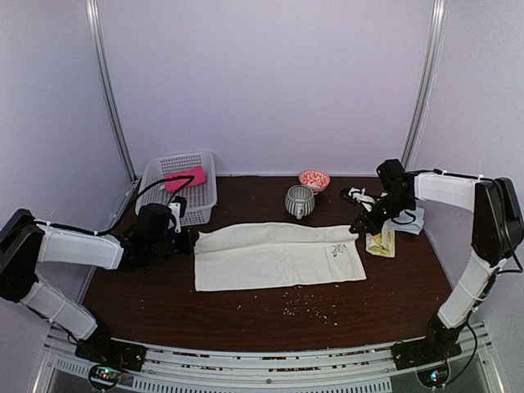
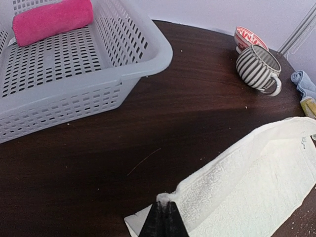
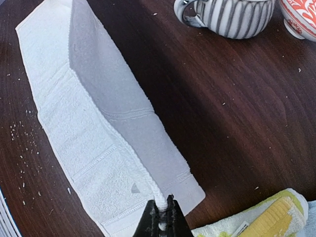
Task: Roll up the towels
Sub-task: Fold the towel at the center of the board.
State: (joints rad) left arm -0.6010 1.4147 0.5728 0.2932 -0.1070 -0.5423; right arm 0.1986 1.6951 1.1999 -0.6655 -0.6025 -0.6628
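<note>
A cream-white towel (image 1: 278, 255) with a small blue mark lies spread along the middle of the table. My left gripper (image 1: 190, 238) is shut on its far left corner (image 2: 170, 197). At the far right corner (image 3: 160, 197), my right gripper (image 1: 359, 228) is shut on the hem. The far long edge (image 3: 106, 94) is raised off the table as a flap between the two grips. A rolled bright pink towel (image 1: 184, 180) lies in the white basket (image 1: 206, 196). A yellow towel (image 1: 381, 243) and a pale blue-grey one (image 1: 411, 219) sit crumpled at the right.
A striped mug (image 1: 299, 201) and a red-patterned bowl (image 1: 314, 179) stand just beyond the towel's far edge. The basket rim (image 2: 123, 74) is close to my left gripper. Crumbs (image 1: 307, 304) are scattered on the table near the front.
</note>
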